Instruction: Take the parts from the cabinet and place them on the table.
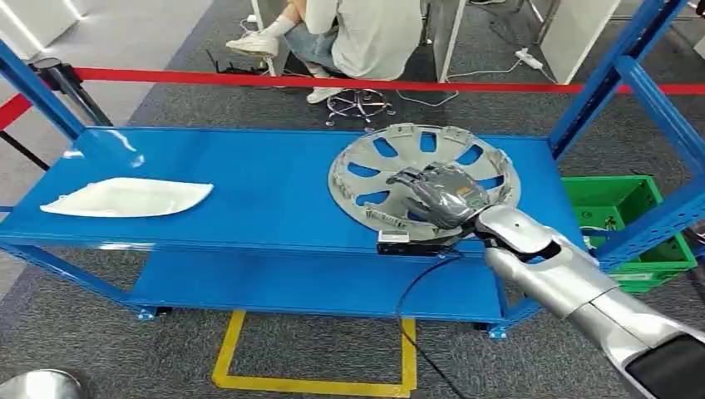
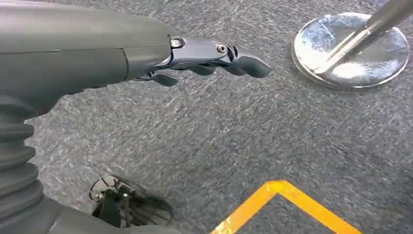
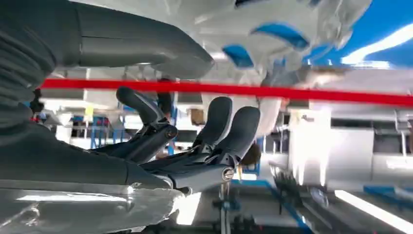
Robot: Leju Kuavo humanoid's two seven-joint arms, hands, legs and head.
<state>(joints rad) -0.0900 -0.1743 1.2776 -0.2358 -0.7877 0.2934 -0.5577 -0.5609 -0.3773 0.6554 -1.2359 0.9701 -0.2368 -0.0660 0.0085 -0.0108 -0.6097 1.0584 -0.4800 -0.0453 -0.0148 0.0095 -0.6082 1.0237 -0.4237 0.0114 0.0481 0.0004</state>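
The right hand [image 1: 439, 196] is hovering with fingers apart, holding nothing, over the hubcap [image 1: 378, 170] lying flat on the blue shelf's [image 1: 266, 183] right end; the left hand [image 2: 214, 56], slack and empty, is hanging floorward; the white part [image 1: 125, 198] is lying well left.

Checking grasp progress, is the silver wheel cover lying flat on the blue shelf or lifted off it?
Lying flat. The wheel cover sits on the blue shelf with the right hand hovering open above it; it is not lifted.

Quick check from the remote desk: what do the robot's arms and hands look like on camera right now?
The right arm is glossy silver, ending in a dark grey right hand under clear wrap. The left hand has dark blue-grey fingers with silver screws, behind a matte grey ribbed cover.
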